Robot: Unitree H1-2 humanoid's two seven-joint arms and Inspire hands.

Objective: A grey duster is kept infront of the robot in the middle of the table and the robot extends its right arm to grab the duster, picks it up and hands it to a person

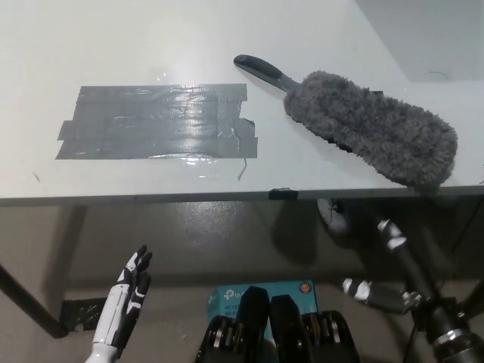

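- Head view, looking steeply down: grey duster (pixel 370 125) lying flat on the white counter (pixel 318 30), toward the right side, fluffy head nearest the front edge, dark handle (pixel 261 70) angled away up and to the left.
- Placed within reach of the black arm, probably so the right side can take it without crossing over.
- Right hand (pixel 336 215) low, below the counter's front edge, just under the duster's head; dark against shadow, so cannot tell whether fingers are spread or closed. Nothing held, as far as can be seen.
- Grab not yet begun by the look of it: hand apart from duster, counter edge between them.
- Left hand (pixel 130 291) resting at lower left, below counter level, fingers apart and straight, holding nothing. Parked out of the way, likely.
- Patch of grey tape (pixel 155 121) stuck flat on the counter, left of the duster, well apart. Purpose unclear.
- Blue box (pixel 261 291) down on the floor beneath.
- Only a shoe showing yet, under the counter, of a person likely there to receive the handover.
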